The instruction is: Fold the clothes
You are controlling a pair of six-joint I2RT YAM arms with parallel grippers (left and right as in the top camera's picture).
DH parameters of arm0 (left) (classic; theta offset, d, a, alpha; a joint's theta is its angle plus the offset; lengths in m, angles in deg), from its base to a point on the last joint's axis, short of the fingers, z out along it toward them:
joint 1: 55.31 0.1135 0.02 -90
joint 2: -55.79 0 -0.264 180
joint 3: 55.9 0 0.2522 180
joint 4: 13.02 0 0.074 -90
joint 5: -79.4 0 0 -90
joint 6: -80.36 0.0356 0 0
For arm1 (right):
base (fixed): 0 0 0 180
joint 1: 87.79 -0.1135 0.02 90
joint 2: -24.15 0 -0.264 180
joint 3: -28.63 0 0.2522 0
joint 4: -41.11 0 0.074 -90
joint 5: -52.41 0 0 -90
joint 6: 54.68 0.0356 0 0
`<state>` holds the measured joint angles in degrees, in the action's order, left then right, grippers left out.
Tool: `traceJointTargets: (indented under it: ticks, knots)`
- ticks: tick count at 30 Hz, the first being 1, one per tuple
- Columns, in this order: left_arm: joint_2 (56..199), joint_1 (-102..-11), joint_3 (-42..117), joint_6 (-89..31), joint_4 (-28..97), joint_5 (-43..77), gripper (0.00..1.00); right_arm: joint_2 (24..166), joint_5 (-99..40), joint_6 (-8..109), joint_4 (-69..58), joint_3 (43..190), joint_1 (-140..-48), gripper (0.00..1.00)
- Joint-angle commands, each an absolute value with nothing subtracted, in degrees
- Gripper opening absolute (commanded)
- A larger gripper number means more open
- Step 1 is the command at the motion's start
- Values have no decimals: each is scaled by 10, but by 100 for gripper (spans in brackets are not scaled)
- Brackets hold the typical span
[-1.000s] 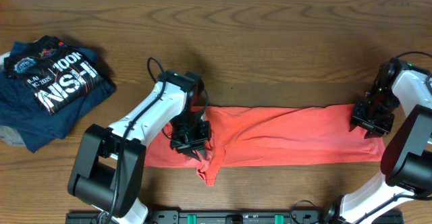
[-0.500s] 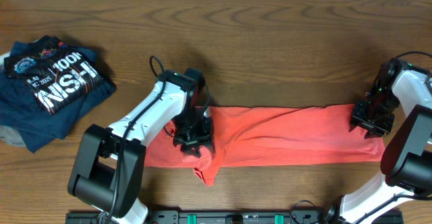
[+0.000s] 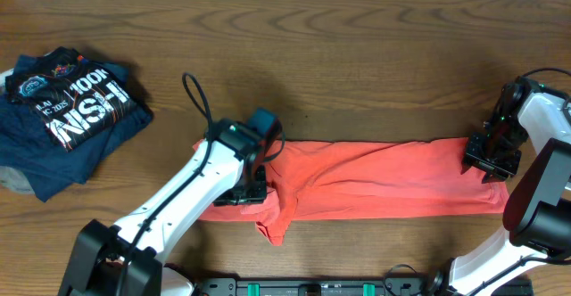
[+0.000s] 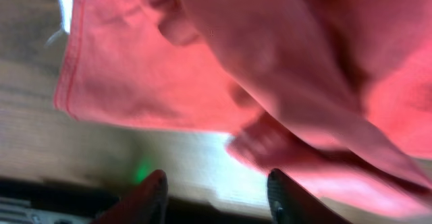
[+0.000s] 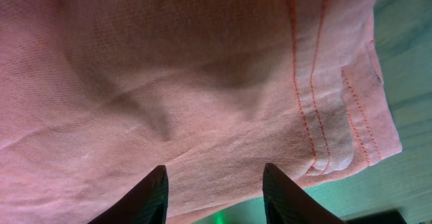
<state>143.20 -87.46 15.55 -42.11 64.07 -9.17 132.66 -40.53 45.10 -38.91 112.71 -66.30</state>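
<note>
The coral red-orange T-shirt (image 3: 375,178) lies folded into a long strip across the front of the table, with a bunched flap (image 3: 274,228) hanging at its lower left. My left gripper (image 3: 239,192) is over the shirt's left part. In the blurred left wrist view it (image 4: 216,198) is open and empty, with the shirt (image 4: 202,69) and its hem edge beyond the fingertips. My right gripper (image 3: 488,160) is at the shirt's right end. In the right wrist view it (image 5: 212,193) is open, its fingers straddling the fabric (image 5: 169,82) near the stitched hem (image 5: 337,129).
A pile of folded navy and black garments with white print (image 3: 67,118) sits at the far left of the wooden table (image 3: 357,55). The table's front edge and the arm bases run just below the shirt.
My left arm has swung lower and to the left, and its gripper has shifted slightly left over the shirt. The right arm and the shirt have not visibly moved.
</note>
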Motion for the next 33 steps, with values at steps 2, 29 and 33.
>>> traceJointTargets:
  ticks: [2,29,33]
  knots:
    - [1434,-875,87,-392,594,-135,57,1329,-403,451,-387,1126,-668,45]
    - [1371,-957,50,-204,526,-60,58,1329,-408,451,-386,1126,-668,46]
    - [1372,-959,35,-222,511,-59,58,1329,-408,451,-386,1126,-668,45]
